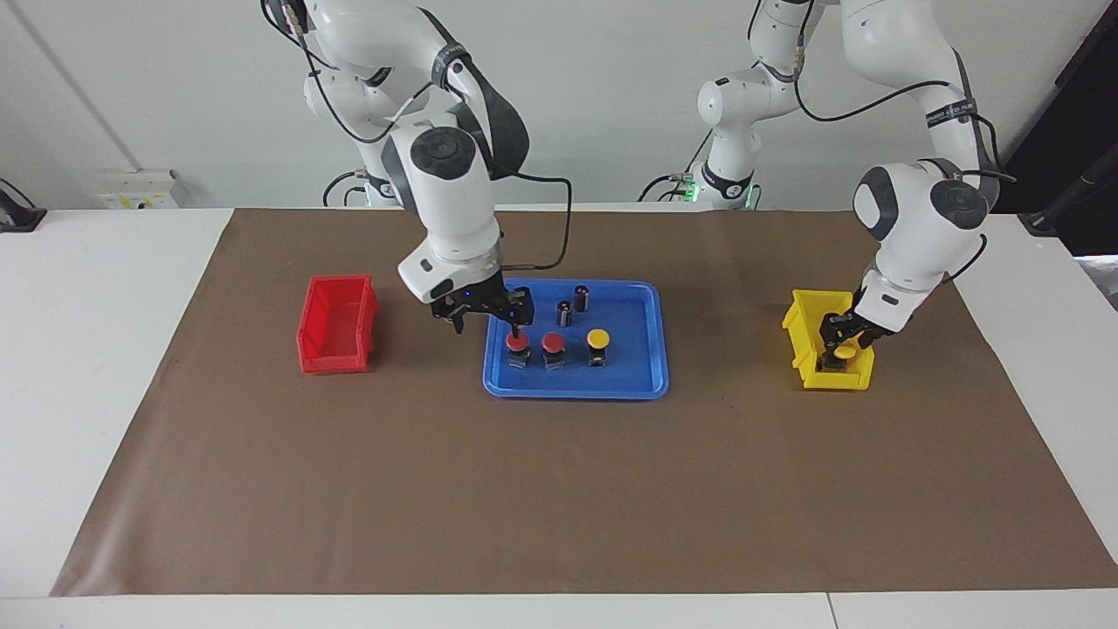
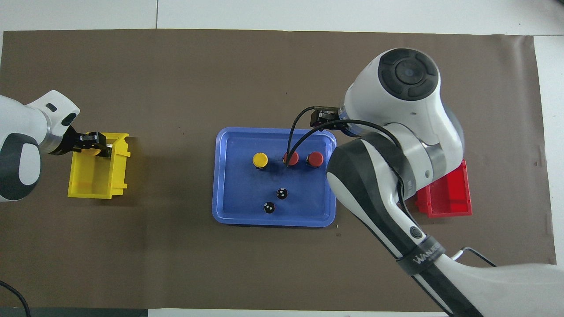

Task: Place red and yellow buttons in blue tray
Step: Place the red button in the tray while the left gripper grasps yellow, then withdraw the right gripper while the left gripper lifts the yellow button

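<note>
Facing view: on the brown tabletop, a blue tray [image 1: 572, 389] sits at centre. In it stand a red button [image 1: 517, 342], a second red button [image 1: 553, 342] and a yellow button [image 1: 597, 338] in a row, with two dark cylinders [image 1: 565, 312] at their twelve o'clock. The right claw [image 1: 486, 319] hangs spread and empty over the tray's nine o'clock end, just above the first red button. At three o'clock, the left claw [image 1: 840, 335] reaches into a yellow bin [image 1: 808, 349], around the last yellow button [image 1: 844, 354]; whether it grips cannot be told.

Overhead view: the bin lies at nine o'clock and the right arm hides only part of its own claw.

The buttons look light, rigid and top-heavy. The blocky base probably gives a surer hold than the smooth round cap.
</note>
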You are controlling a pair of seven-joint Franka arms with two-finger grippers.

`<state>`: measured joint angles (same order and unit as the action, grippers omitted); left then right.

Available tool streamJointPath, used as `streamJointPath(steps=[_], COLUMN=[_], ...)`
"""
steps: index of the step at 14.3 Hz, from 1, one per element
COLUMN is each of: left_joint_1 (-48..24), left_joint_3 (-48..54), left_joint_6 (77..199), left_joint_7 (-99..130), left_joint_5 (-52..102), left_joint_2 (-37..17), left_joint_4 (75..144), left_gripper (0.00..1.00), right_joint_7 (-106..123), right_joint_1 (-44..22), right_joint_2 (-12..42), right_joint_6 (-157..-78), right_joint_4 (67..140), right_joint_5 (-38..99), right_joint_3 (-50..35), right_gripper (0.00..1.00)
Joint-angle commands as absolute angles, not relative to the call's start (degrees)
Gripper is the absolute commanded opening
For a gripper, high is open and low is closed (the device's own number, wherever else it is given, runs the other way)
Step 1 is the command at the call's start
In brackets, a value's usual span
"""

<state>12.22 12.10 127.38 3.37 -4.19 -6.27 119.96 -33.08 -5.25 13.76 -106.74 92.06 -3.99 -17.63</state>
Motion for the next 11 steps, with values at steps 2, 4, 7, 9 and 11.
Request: streamJointPath(steps=[2, 4, 7, 9, 11], left_joint_1=[11.6, 11.69, 12.04, 12.3, 11.87], left_joint_3=[11.6, 11.6, 11.51, 11.51, 11.51], left_joint_6=[130.78, 130.87, 130.69, 130.61, 130.0], left_joint_7=[3.08, 2.99, 2.9, 2.9, 2.99], left_joint_5=[-4.39, -4.39, -4.39, -4.39, -4.39], left_joint_2=[-6.86, -6.68, -6.59, -6.59, -6.68], left_joint_4=[121.29, 121.99, 122.25, 122.43, 121.82], left_gripper=[0.64, 0.61, 0.55, 0.32, 0.06], right_joint_7=[-26.82, -21.3, -12.95, -8.19, -3.8], right_joint_1=[1.74, 4.91, 11.06, 15.18, 13.83], right_joint_2=[8.37, 5.29, 3.69, 2.82, -0.86], right_joint_6=[-98.2, -93.19, -89.13, -87.64, -87.02], right_joint_4=[90.18, 90.26, 90.18, 90.18, 92.1], right_joint_5=[-4.57, -4.48, -4.04, -3.61, -2.2], right_joint_3=[-17.93, -17.84, -17.75, -17.49, -13.22], right_gripper=[1.0, 1.0, 1.0, 1.0, 1.0])
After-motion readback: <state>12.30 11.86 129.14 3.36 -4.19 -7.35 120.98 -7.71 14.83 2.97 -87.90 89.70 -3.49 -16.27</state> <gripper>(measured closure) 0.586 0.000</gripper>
